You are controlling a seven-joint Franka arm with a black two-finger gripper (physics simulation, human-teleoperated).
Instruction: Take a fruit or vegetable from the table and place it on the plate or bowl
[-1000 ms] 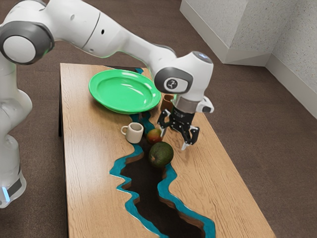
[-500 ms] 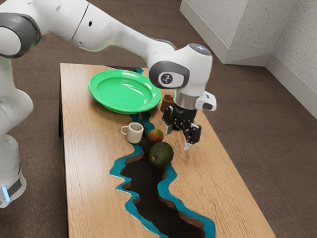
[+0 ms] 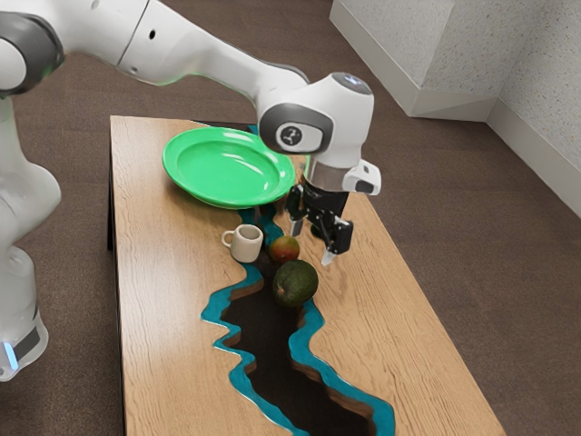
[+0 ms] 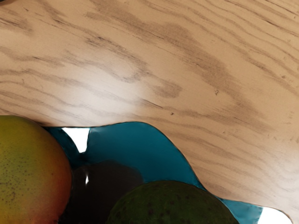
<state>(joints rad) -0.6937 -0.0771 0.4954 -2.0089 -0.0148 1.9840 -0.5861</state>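
A small red-and-yellow mango (image 3: 284, 248) lies on the table's dark river strip, and a larger dark green avocado (image 3: 295, 282) lies just in front of it. My gripper (image 3: 310, 242) hangs open a little above the table, just to the exterior view's right of the mango, one finger near the fruit and the other over the wood. The green plate (image 3: 227, 166) sits at the far end of the table. In the wrist view the mango (image 4: 28, 172) and the avocado (image 4: 173, 205) lie close under my hand, beside bare wood (image 4: 187, 70).
A white mug (image 3: 243, 242) stands to the exterior view's left of the mango. A brown cup (image 3: 304, 188) is partly hidden behind my hand. The table's blue-edged dark strip (image 3: 272, 363) runs toward the near end, with wood on both sides.
My hand has moved to the exterior view's left, toward the mango, and turned. The fruits, mug and plate have stayed put.
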